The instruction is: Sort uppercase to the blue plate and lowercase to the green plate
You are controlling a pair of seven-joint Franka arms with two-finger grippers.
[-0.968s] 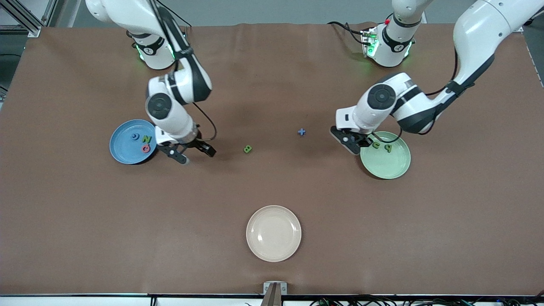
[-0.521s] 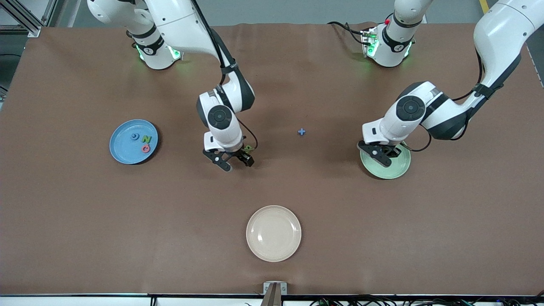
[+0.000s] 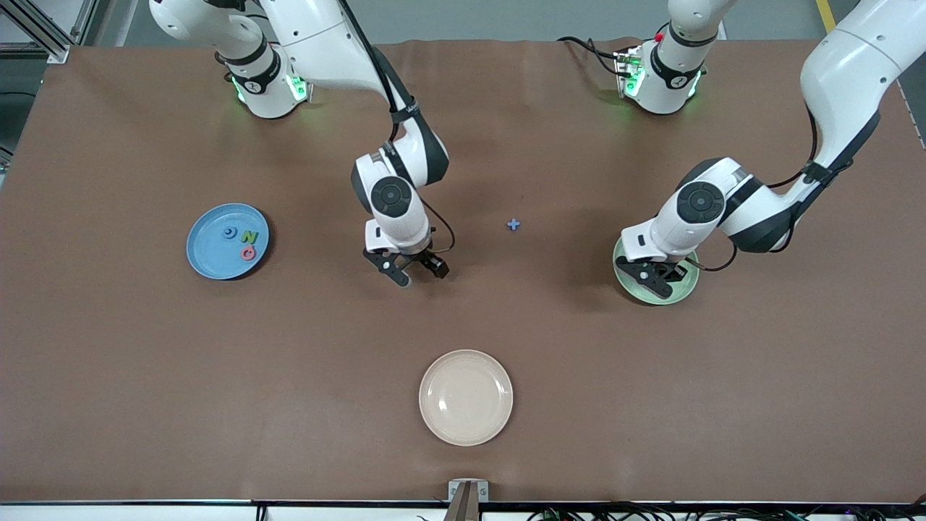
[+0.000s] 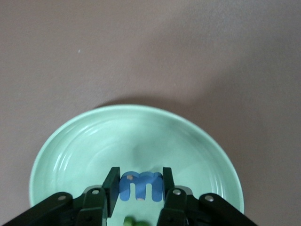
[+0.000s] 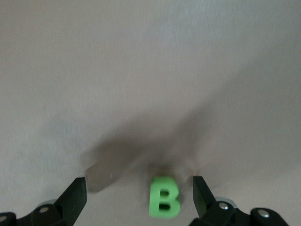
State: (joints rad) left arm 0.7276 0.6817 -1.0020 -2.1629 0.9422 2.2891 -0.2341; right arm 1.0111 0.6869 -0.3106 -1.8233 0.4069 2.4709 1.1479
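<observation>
My left gripper (image 3: 657,281) hangs over the pale green plate (image 3: 684,288), shut on the blue three-pronged lowercase letter (image 4: 141,185). In the left wrist view the green plate (image 4: 94,136) lies just under it, with a bit of a green letter (image 4: 134,220) on it. My right gripper (image 3: 417,271) is open, low over the table near its middle. In the right wrist view the green B (image 5: 164,197) lies on the table between the open fingers (image 5: 75,197). The blue plate (image 3: 210,257) holds the blue ring letter (image 3: 228,232), the green N (image 3: 250,236) and the pink Q (image 3: 248,252). The blue x (image 3: 513,225) lies alone.
A cream plate (image 3: 466,397) sits nearer to the front camera, midway along the table. The brown mat (image 3: 145,376) covers the table.
My right gripper moved from beside the blue plate to over the green B. My left gripper moved from the green plate's edge to over the plate, still holding the blue letter.
</observation>
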